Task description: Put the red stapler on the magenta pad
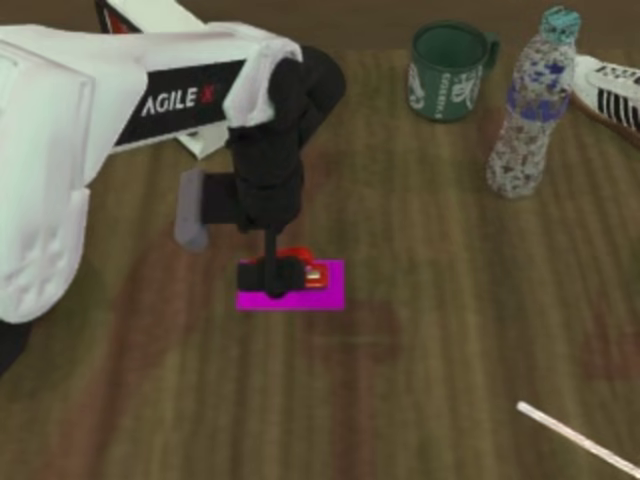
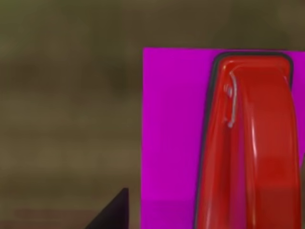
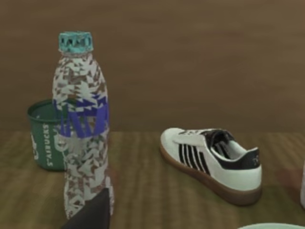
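The left gripper (image 1: pixel 272 277) hangs over the glossy red stapler (image 1: pixel 303 270) on the flat magenta pad (image 1: pixel 325 293); whether its jaws grip, I cannot tell. A green mug (image 1: pixel 449 70), a patterned bottle (image 1: pixel 530 110) and a white shoe (image 1: pixel 610 88) stand well apart on the wooden table (image 1: pixel 450 300).

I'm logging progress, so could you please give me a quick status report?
Left gripper low over the flat magenta pad, on the glossy red stapler. Stapler over the pad. Right arm out of view. Nothing in the way.

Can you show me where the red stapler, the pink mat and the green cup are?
stapler (image 2: pixel 257 143): left wrist view, its red top.
pad (image 2: pixel 171 124): left wrist view, bare magenta beside the stapler.
cup (image 1: pixel 445 85): top view, its green side wall.
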You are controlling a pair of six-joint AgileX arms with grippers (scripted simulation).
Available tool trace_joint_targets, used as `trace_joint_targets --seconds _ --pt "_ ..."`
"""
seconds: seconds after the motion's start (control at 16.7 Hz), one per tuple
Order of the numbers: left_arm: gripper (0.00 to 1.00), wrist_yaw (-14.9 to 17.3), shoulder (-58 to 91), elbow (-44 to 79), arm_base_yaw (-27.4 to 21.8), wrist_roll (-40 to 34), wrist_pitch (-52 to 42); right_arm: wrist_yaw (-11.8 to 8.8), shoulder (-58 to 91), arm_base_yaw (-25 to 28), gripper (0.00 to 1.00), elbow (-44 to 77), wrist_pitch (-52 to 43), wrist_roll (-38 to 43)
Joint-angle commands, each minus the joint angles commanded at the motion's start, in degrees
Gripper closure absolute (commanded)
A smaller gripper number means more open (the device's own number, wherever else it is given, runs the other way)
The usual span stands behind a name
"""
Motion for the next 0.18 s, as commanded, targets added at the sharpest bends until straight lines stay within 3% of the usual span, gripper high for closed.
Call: trace_joint_targets --seconds 0.18 --pt "0.0 0.0 0.0 0.0 0.0 0.0 0.0 0.0 0.0 0.0 0.0 0.0 0.0 0.0"
